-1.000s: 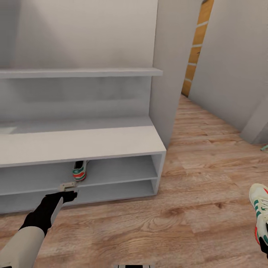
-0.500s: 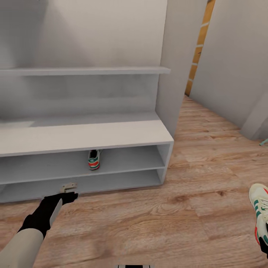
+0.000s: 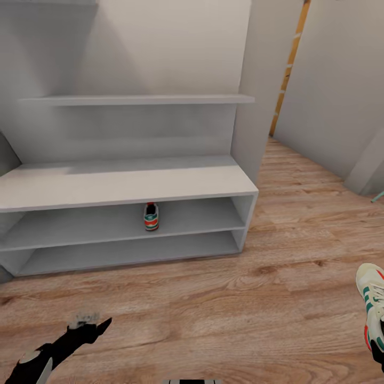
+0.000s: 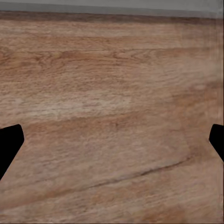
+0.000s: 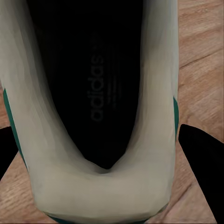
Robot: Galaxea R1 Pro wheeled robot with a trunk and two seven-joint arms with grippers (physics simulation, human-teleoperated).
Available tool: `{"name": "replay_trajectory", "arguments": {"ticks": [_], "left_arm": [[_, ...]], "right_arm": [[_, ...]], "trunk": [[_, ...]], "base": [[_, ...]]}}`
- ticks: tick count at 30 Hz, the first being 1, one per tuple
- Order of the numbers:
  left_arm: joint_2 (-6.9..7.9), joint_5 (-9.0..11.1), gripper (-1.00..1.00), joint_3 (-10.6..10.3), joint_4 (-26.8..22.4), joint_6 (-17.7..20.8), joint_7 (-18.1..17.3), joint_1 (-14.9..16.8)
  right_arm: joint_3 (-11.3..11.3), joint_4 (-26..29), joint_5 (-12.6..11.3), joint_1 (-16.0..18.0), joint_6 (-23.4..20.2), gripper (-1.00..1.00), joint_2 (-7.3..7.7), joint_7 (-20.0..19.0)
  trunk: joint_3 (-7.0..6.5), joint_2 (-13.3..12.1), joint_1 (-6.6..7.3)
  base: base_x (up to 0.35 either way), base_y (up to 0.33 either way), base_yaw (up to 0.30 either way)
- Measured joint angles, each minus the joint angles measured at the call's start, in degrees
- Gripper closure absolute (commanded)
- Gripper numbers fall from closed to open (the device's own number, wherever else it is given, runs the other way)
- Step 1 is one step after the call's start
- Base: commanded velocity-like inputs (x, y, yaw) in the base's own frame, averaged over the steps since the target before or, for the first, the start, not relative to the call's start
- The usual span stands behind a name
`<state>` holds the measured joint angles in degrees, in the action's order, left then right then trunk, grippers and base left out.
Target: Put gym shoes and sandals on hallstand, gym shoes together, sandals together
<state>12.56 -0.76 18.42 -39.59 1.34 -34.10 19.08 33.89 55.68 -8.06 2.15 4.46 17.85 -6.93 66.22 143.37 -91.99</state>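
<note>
Sneakers first: from my head, one sneaker (image 3: 151, 217) sits on the middle tier of the shoe rack (image 3: 128, 186), parked there to await its mate. The second sneaker (image 3: 373, 306) hangs near right in my right gripper (image 3: 380, 352). Left wrist: my left gripper (image 4: 112, 147) gapes wide, empty, over the floor (image 4: 112, 84). Right wrist: my fingers (image 5: 205, 163) flank the sneaker's heel, gripping it.

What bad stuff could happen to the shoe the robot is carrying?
The right claw pinches only the back rim of the sneaker, so it might slip and drop onto the wood floor. The other sneaker sits near the front edge of the rack's middle shelf, under the flat top; squeezing the carried one in beside it could bump that top or knock the parked shoe.
</note>
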Motion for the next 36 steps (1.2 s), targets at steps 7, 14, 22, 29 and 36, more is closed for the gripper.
{"name": "replay_trajectory", "arguments": {"ticks": [7,14,22,29,36], "left_arm": [[1.0,-0.05,-1.0,15.04,0.24,-9.95,-21.52,-6.62],[1.54,-2.36,-1.0,20.57,4.34,-10.73,-26.75,-7.27],[1.97,-2.58,-1.0,20.79,4.42,-10.71,-27.29,-7.29],[2.05,-2.51,-1.0,20.86,4.37,-10.67,-27.39,-7.28],[2.06,-2.41,-1.0,20.88,4.35,-10.71,-27.39,-7.28]], "right_arm": [[-0.01,-0.08,-0.02,-0.03,-0.02,1.0,0.0,0.0],[0.08,0.28,-0.22,-0.01,-0.03,1.0,-1.16,0.0],[0.07,-0.02,-0.18,-0.01,0.01,1.0,-1.79,0.09],[0.07,-0.05,-0.1,0.01,0.01,1.0,-1.84,0.09],[0.08,0.02,-0.17,-0.01,-0.01,1.0,-1.85,0.09]], "trunk": [[0.0,0.0,0.02],[0.0,0.0,0.02],[0.0,0.0,0.01],[0.0,0.0,0.0],[0.0,0.0,-0.01]], "base": [[-0.076,0.114,0.0],[-0.004,0.012,0.0],[-0.081,0.203,0.0],[-0.208,0.263,0.0],[-0.269,0.18,0.008]]}}
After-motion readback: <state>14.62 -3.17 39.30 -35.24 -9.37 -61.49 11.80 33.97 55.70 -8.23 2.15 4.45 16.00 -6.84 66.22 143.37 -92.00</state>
